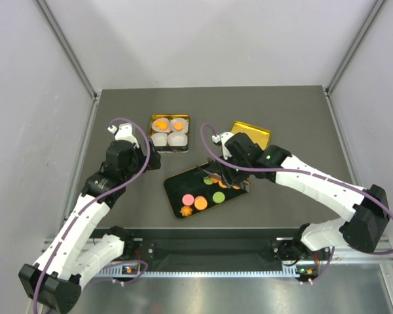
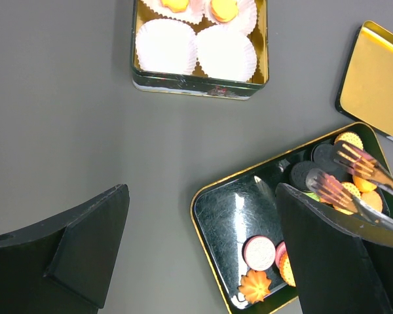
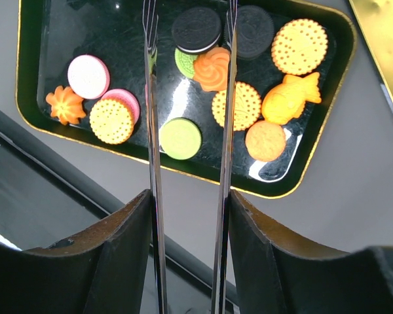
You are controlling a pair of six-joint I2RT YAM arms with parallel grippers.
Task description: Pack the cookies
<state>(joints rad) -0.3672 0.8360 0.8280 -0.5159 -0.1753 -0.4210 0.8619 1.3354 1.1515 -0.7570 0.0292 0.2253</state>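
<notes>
The cookies (image 3: 213,69) lie in a black gold-rimmed tray (image 3: 26,98): orange rounds, a fish shape (image 3: 290,98), green (image 3: 181,139), pink (image 3: 88,75) and black ones. My right gripper (image 3: 188,198) is shut on metal tongs (image 3: 230,98). The tong blades stand apart on either side of a black cookie (image 3: 196,29) with nothing lifted. My left gripper (image 2: 202,190) hangs open over bare table left of the tray (image 2: 229,209). A gold tin (image 1: 185,149) holds white paper cups, and the two far cups each hold an orange cookie (image 1: 162,124).
The tin's gold lid (image 1: 252,135) lies upside down right of the tin and just behind the tray. The table's front edge and a black rail (image 3: 65,196) run close below the tray. Grey walls close in on both sides.
</notes>
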